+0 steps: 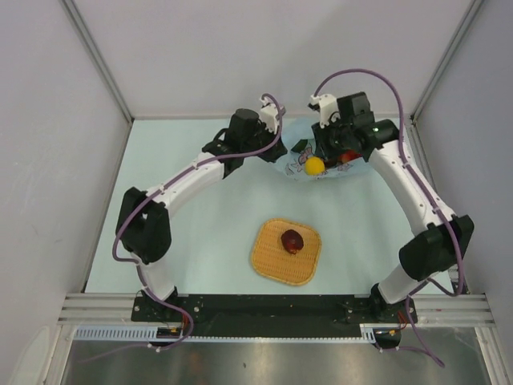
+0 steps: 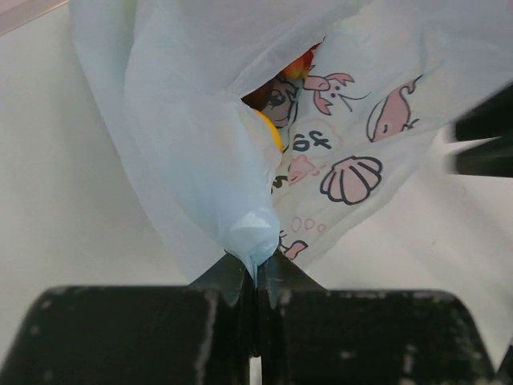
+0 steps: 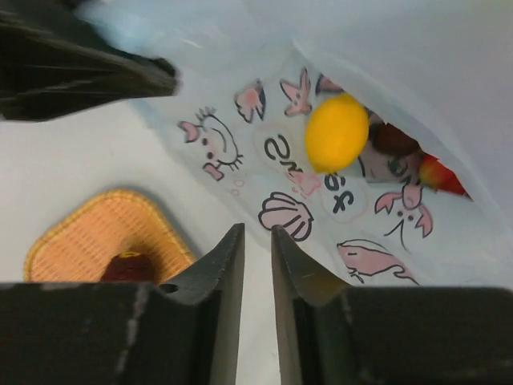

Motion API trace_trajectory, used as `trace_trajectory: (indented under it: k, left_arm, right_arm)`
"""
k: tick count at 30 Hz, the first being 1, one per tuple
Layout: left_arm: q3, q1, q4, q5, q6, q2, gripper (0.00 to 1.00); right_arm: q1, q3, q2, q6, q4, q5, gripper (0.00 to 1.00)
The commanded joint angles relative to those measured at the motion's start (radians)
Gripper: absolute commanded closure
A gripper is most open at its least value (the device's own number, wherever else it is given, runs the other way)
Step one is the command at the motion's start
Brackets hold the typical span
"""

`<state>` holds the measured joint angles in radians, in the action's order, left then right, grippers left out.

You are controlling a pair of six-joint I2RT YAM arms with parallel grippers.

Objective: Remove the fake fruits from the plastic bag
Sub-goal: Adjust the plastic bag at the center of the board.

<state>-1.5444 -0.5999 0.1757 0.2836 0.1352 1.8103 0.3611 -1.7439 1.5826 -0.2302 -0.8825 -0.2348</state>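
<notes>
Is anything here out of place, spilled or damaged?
Nothing stands out. The plastic bag is bunched only where the left pincer pinches it; a lemon sits at its mouth, and one dark plum lies on the woven tray.

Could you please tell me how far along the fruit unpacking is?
Done: one plum lies on the tray. In hand: the left tool is shut on the bag at its edge; the right tool hovers by the bag's mouth, jaws narrowly apart, grip unclear. Left: the lemon and red fruit sit inside the bag.
</notes>
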Motion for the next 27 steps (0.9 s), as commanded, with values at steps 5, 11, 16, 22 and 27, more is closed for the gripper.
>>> trace_trajectory:
  k: [5,11,16,22,27]
  left_arm:
    - [0.046,0.003,-0.027,0.12,0.107,-0.172,1.0]
    - [0.082,0.003,-0.018,0.179,0.135,-0.235,1.0]
    - [0.173,0.003,-0.012,0.187,0.081,-0.305,1.0]
    - [0.273,0.002,-0.039,0.18,0.084,-0.296,0.99]
    - [0.277,0.002,-0.027,0.172,0.064,-0.302,0.92]
  right_arm:
    - [-0.066,0.217,0.177,0.019,0.209,0.233,0.8]
    - [-0.142,0.352,0.143,-0.047,0.208,0.281,0.78]
    - [-0.079,0.623,-0.082,-0.029,0.157,0.21,0.76]
    - [-0.05,0.563,-0.128,-0.014,0.269,0.118,0.71]
    - [-0.028,0.472,-0.02,-0.005,0.31,0.117,0.58]
